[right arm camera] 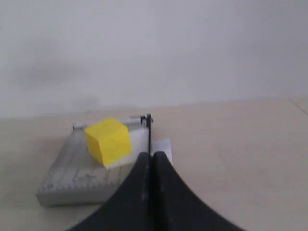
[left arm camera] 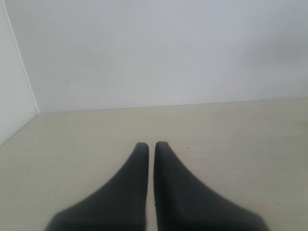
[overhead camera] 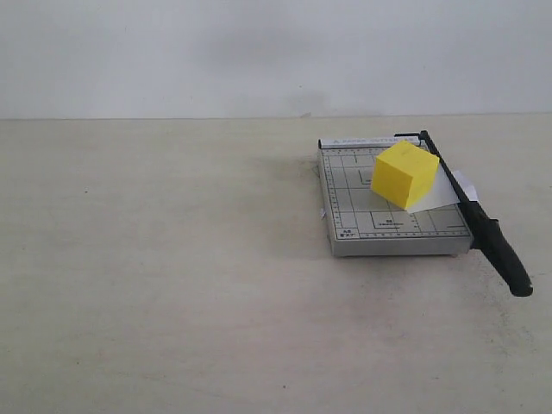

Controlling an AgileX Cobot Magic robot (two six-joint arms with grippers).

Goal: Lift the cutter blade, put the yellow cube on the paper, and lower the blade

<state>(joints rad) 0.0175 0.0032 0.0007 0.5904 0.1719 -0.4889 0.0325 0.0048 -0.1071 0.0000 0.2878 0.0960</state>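
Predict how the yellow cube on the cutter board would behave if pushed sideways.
The yellow cube has flat faces, so it would likely slide, not roll. Resting on thin paper, it may drag the sheet along.

We find the cutter board (overhead camera: 362, 220) on the table (overhead camera: 172, 285), everything else gathered at its right side
The paper (overhead camera: 435, 197) lies on the board's far right part and the cube (overhead camera: 404, 174) sits on it, just left of the blade (overhead camera: 457, 191); the blade lies down along the board's right edge, its handle (overhead camera: 507, 259) reaching past the near right corner, and we see a strip of paper sticking out rightward beyond that edge
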